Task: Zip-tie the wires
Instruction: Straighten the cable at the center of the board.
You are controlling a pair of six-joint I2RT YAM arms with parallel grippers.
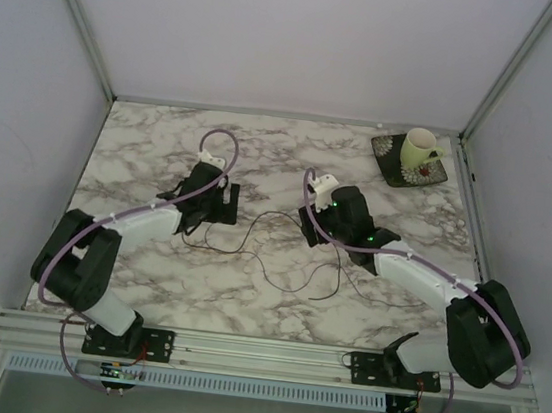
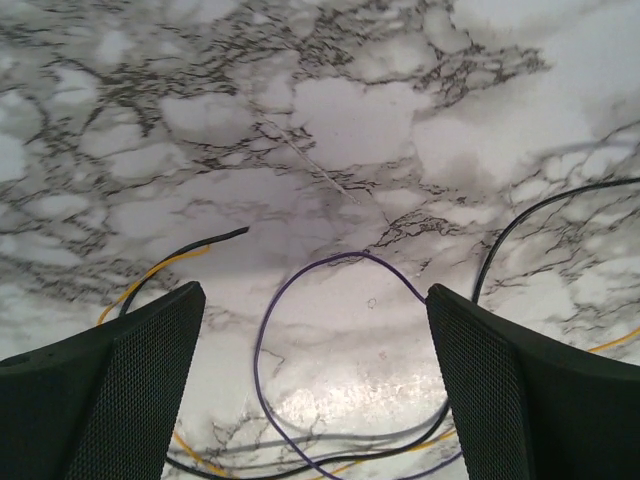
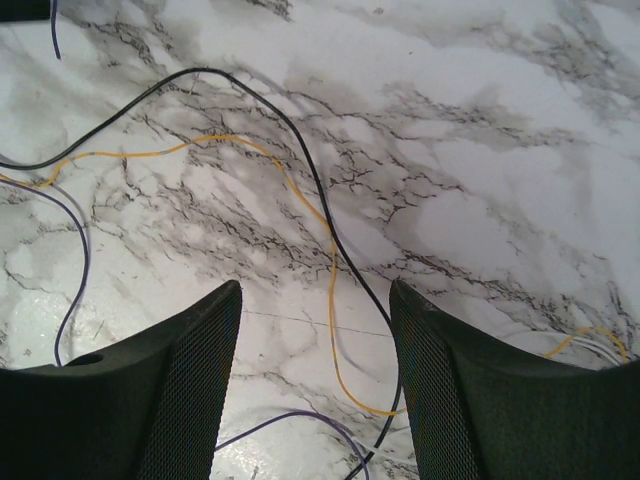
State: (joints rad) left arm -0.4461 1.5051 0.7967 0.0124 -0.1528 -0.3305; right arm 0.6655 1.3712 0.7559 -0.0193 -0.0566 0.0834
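The wires (image 1: 269, 266) lie in loose loops on the marble table between my two grippers. My left gripper (image 1: 218, 202) is open and empty, low over them. In the left wrist view a purple wire loop (image 2: 340, 256) lies between the open fingers (image 2: 150, 380) of my left gripper (image 2: 315, 335), with a black wire (image 2: 520, 215) and a yellow wire (image 2: 165, 265) beside it. My right gripper (image 1: 311, 226) is open and empty. In the right wrist view a yellow wire (image 3: 333, 290) and a black wire (image 3: 300, 150) run between the fingers (image 3: 190, 390) of my right gripper (image 3: 315, 345).
A pale cup (image 1: 419, 149) stands on a dark square mat (image 1: 394, 168) at the back right corner. White walls with metal posts enclose the table on three sides. A metal rail (image 1: 258, 350) carries the arm bases at the near edge.
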